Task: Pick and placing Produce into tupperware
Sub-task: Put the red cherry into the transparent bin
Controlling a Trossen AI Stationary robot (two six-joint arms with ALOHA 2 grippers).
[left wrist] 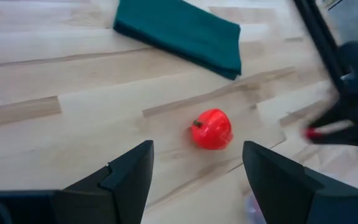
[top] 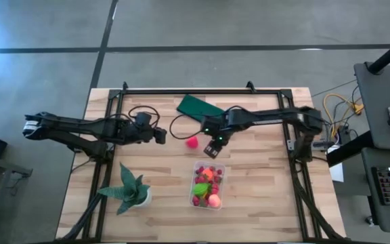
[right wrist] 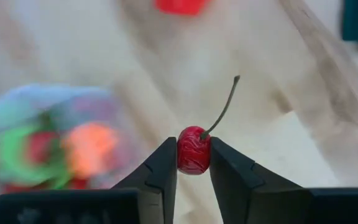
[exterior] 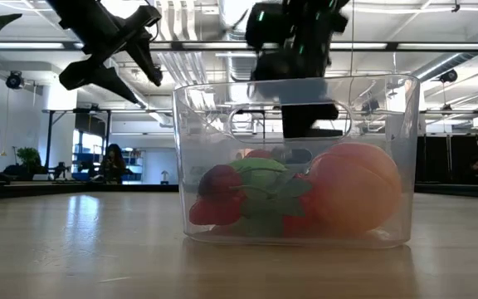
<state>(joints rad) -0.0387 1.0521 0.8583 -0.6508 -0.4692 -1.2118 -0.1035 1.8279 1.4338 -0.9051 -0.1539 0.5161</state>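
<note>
The clear tupperware (top: 208, 185) (exterior: 295, 158) stands on the table's near middle, holding several produce pieces: red, green, an orange-pink ball. My right gripper (top: 212, 148) (right wrist: 193, 149) hovers just beyond the box's far end, shut on a small dark red cherry (right wrist: 193, 151). A bright red piece (top: 192, 141) (left wrist: 211, 129) lies loose on the wood. My left gripper (top: 161, 135) (left wrist: 197, 168) is open, raised off the table to the left of that red piece, with its fingers pointing toward it. My right gripper pinches the cherry's round body (right wrist: 193, 158) between its two fingertips (right wrist: 166, 163), one on each side. The thin stem (right wrist: 224, 106) sticks out past the fingers. The cherry is lifted clear of the table.
A flat dark green rectangle (top: 199, 106) (left wrist: 179, 31) lies near the far edge. The spiky potted plant (top: 131, 192) stands at the near left. A black cable (top: 179, 125) loops between the arms. Bare wood shows to the right of the box.
</note>
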